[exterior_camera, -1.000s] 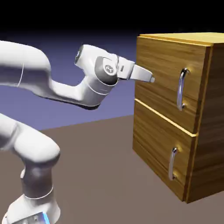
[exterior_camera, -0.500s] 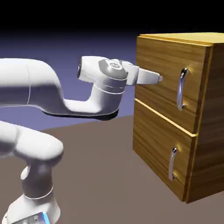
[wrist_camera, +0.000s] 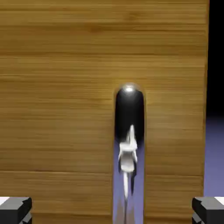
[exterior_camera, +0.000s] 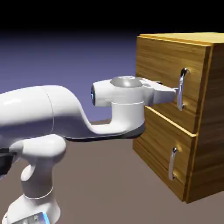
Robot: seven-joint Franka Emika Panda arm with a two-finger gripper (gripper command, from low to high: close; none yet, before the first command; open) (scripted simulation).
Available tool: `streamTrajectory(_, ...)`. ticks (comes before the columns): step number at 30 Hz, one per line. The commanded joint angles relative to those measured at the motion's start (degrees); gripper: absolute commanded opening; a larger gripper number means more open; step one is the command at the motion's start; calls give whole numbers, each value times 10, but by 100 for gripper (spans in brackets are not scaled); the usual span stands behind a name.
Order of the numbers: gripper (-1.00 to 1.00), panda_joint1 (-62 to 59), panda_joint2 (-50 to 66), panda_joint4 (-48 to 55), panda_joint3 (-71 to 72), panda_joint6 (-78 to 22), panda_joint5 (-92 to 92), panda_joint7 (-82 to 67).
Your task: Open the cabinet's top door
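Observation:
The cabinet (exterior_camera: pixel 205 131) stands at the exterior view's right, light-brown wood grain with two stacked panels. The top door (exterior_camera: pixel 162 65) lies flush with the cabinet front, and its long silver handle (exterior_camera: pixel 181 89) runs vertically near its right edge. My gripper (exterior_camera: pixel 174 93) points level at the door, its tip right at the handle's lower half. In the hand view the door's wood (wrist_camera: pixel 57 87) fills the picture. The handle (wrist_camera: pixel 129 127) rises in the middle between my two grey fingertips (wrist_camera: pixel 15 210), which stand wide apart. My gripper (wrist_camera: pixel 112 211) is open and holds nothing.
The lower door (exterior_camera: pixel 159 148) with its shorter silver handle (exterior_camera: pixel 173 164) sits directly under the top door. The brown table (exterior_camera: pixel 100 188) stretches in front of the cabinet. My white arm (exterior_camera: pixel 52 113) spans the left and middle of the exterior view.
The hand has dropped lower and moved right, from beside the cabinet's left edge to the top door's handle. The wrist turned level toward the door. The jaws stayed open.

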Motion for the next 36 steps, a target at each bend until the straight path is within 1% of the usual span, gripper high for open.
streamTrajectory(1, 100, 5, -3, 2, -6, -1, -14, 10)
streamTrajectory(2, 100, 5, -3, 2, -6, -1, -14, 10)
streamTrajectory(7, 100, 105, 24, 75, -56, -21, -30, 14)
streamTrajectory(8, -100, 105, 24, 75, -56, -21, -30, 14)
streamTrajectory(9, -100, 105, 24, 75, -56, -21, -30, 14)
streamTrajectory(17, -100, -61, 11, -83, 70, -128, 55, 11)
streamTrajectory(25, -100, -206, -49, -229, 233, -237, 205, -20)
streamTrajectory(30, -100, -255, -99, -295, 337, -300, 318, -45)
streamTrajectory(36, -100, -270, -151, -345, 462, -377, 460, -73)
